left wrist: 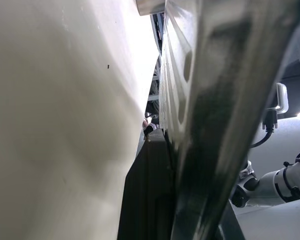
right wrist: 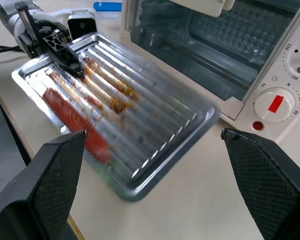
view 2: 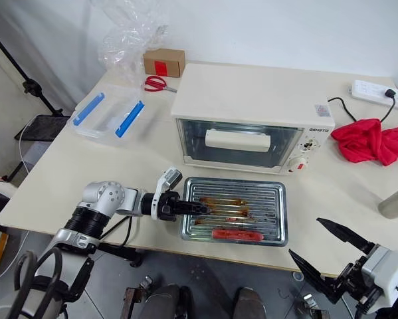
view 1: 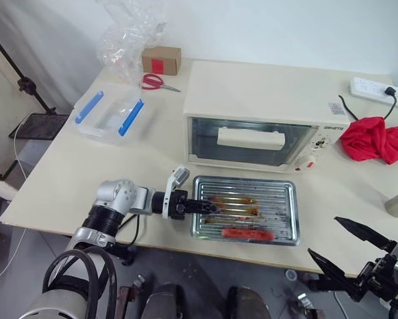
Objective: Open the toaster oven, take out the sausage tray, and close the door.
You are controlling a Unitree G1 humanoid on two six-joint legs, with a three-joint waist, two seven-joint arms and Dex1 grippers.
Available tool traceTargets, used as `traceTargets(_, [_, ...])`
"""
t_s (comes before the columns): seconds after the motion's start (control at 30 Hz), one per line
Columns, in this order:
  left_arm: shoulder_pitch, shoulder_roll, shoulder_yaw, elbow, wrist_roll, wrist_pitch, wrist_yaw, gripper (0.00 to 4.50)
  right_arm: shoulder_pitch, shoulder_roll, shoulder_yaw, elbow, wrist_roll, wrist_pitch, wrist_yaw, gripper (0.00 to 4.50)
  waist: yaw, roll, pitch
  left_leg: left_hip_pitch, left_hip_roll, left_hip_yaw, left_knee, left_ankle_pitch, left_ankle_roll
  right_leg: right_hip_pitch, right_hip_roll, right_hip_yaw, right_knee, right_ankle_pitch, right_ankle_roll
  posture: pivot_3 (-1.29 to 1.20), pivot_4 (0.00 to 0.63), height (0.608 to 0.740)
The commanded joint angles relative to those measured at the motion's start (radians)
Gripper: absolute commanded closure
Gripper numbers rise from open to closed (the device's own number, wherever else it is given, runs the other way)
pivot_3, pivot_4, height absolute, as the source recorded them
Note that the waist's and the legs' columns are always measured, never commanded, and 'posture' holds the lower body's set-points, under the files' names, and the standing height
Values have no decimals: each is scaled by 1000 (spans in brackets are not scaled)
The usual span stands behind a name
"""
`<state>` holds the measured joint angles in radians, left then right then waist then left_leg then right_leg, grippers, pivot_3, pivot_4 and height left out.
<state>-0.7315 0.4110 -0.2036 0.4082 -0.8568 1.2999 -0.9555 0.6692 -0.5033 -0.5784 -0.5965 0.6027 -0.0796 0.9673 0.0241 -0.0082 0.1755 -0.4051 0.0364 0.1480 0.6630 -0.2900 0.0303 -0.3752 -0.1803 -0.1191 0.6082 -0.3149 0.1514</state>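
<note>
The cream toaster oven (view 1: 252,93) stands at the middle of the table, its glass door (view 1: 205,143) closed and the bar handle (view 1: 250,138) across it. In front of it the silver sausage tray (view 1: 278,199) is held just above the table, streaked brown, with one red sausage (view 1: 248,233) near its front rim. My left gripper (view 1: 208,207) reaches level over the tray's left rim and is shut on it, one finger (right wrist: 64,52) lying over the ridged bottom. My right gripper (view 1: 325,236) hangs open off the table's front right, apart from the tray, holding nothing.
A clear box with blue clips (view 1: 109,116) sits at the back left, with red scissors (view 1: 155,82), a cardboard box (view 1: 161,60) and a plastic bag (view 1: 125,33) behind it. A red cloth (view 1: 375,139) and a power strip (view 1: 378,90) lie right of the oven. The tray is close to the table's front edge.
</note>
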Motion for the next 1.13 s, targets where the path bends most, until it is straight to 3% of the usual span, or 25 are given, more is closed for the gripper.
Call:
traceTargets(0.03, [9,21,15,-72,17,-32,-63,3054,-14,-19,11,-41,12,16,-19,0,-1,0,0,0,0,0,0,0,0,0,0,0,2,0,0,0,150,740])
traceTargets(0.37, [152,249,136,-223,98,-320,-232,6,-135,-99,51,-20,62,96,-6,0,-10,0,0,0,3,0,1,0,0,-1,1,-1,3,0,0,0,150,740])
traceTargets(0.63, [343,338,311,-272,220,-764,-309,6,-190,-123,79,4,88,105,59,0,-14,0,0,0,7,1,0,-1,0,-1,1,-1,3,0,0,0,150,740])
traceTargets(0.8, [501,336,446,-295,388,-1255,-282,6,-237,-141,103,30,129,98,144,0,-20,0,0,0,8,2,1,-1,1,-1,1,-2,3,0,0,0,150,740])
traceTargets(0.97, [534,348,450,-246,439,-1392,-297,6,-244,-150,99,113,105,36,263,0,-20,0,0,0,8,2,1,-2,2,-1,1,-3,2,0,0,0,150,740])
traceTargets(1.13, [539,328,439,-259,433,-1391,-264,6,-259,-133,78,247,64,-57,319,0,-23,-1,0,0,8,3,1,-2,2,-1,1,-4,3,0,0,0,150,740])
